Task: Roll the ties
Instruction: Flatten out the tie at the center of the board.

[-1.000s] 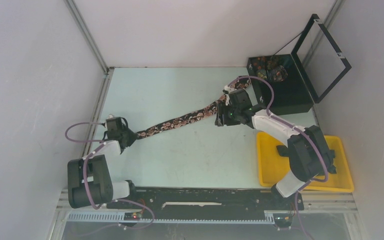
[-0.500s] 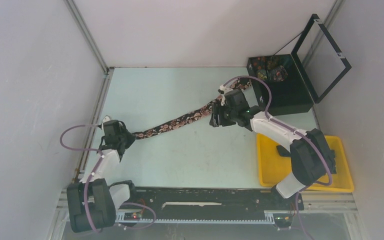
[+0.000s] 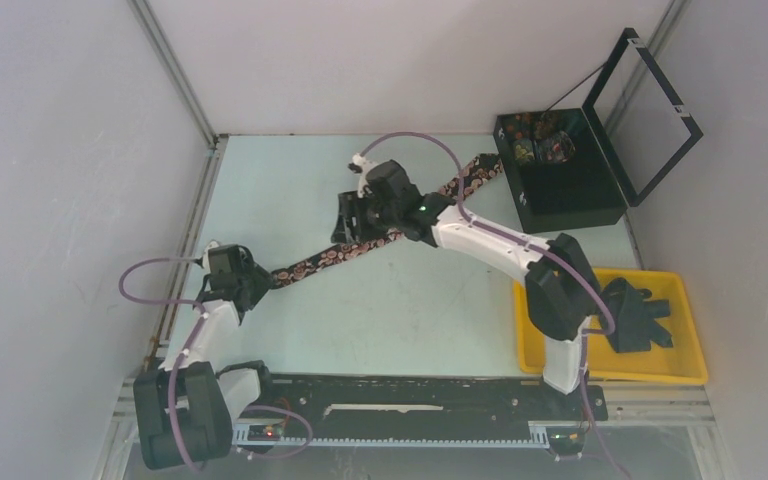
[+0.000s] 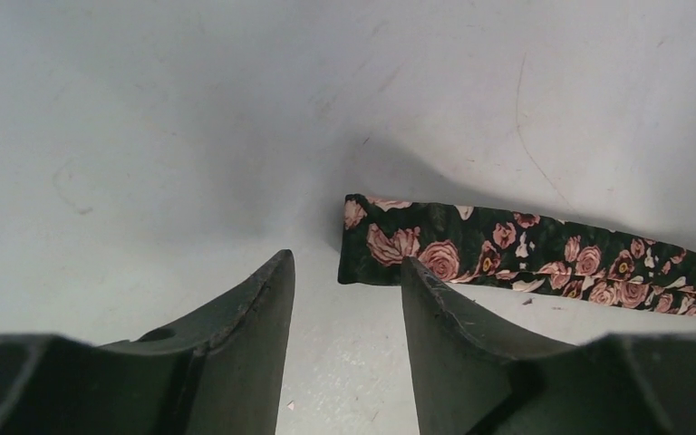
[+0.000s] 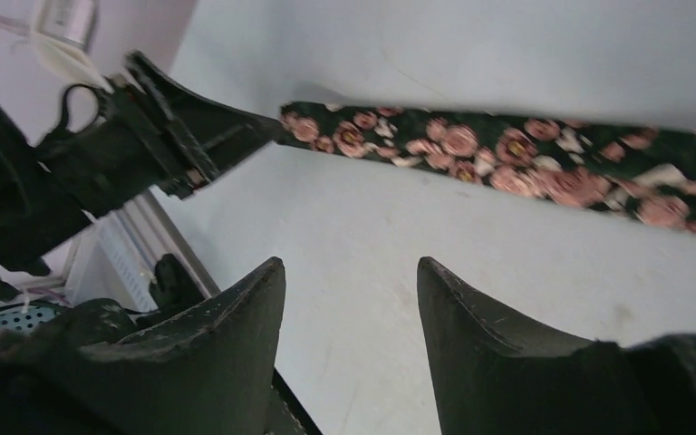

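Rose-patterned tie (image 3: 315, 264) lies flat on the table (image 3: 290, 180), unheld.
We see it run diagonally away from the black box (image 3: 560, 195). The left gripper (image 4: 346, 272), fingers apart, sits at the end farthest from the box; the right gripper (image 5: 352, 272), fingers apart, hangs over its middle.

Light bright, even, diffuse. Soft shadow beside tie (image 4: 544, 258) in L wrist view; R wrist view blurred twd right edge.

The tie (image 4: 526, 258) is patterned cloth with a faint sheen. The worktop (image 4: 190, 136) looks smooth and matt, finely scratched. The left hand (image 4: 346, 267) has matt black plastic fingers. The yellow tray (image 3: 522, 340) looks like smooth plastic.
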You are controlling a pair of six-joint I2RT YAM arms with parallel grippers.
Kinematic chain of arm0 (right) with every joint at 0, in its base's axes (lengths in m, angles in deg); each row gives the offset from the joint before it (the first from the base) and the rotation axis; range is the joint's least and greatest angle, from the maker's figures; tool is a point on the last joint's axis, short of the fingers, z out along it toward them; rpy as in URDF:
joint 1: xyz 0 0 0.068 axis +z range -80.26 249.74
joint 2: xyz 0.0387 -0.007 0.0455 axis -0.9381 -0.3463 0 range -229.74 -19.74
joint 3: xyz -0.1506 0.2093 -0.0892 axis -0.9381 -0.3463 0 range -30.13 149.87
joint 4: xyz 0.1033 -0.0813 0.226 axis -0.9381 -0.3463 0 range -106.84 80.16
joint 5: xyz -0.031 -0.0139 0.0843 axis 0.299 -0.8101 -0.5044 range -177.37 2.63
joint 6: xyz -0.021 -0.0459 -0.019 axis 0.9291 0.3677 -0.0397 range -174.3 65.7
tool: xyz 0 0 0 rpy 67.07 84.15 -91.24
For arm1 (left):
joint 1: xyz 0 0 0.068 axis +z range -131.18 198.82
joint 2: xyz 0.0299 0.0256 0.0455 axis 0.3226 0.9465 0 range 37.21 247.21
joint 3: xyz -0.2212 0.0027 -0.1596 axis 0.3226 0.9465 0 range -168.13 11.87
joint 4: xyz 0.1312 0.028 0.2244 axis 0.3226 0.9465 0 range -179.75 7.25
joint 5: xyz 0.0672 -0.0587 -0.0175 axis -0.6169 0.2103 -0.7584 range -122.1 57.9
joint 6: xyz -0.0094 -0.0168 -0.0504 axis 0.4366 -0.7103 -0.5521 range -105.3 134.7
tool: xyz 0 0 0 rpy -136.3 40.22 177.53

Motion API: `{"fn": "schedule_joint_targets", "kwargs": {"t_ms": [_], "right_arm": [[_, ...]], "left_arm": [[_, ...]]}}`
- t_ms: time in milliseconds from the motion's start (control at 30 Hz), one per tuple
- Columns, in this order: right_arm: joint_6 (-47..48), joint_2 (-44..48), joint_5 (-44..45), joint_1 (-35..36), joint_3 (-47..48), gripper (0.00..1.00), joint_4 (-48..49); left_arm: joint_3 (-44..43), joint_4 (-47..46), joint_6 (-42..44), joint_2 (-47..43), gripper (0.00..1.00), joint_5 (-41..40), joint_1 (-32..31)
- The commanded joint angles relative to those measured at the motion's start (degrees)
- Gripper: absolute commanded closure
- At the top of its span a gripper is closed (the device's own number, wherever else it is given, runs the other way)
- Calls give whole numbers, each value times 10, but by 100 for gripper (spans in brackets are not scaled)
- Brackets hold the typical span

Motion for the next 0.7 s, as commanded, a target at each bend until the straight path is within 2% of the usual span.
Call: {"fn": "schedule_joint_targets", "kwargs": {"t_ms": [0, 233, 467, 667], "right_arm": [[-16, -69, -32, 19, 100, 42, -25], [-38, -146, -75, 26, 166, 44, -22], [-39, -156, -83, 32, 165, 44, -15], [-42, -169, -91, 32, 176, 44, -16]], "left_arm": [[-22, 15, -28, 12, 47, -15, 5], [-14, -12, -79, 44, 47, 7, 5], [7, -33, -134, 31, 48, -2, 6], [15, -39, -147, 21, 47, -18, 8]]}}
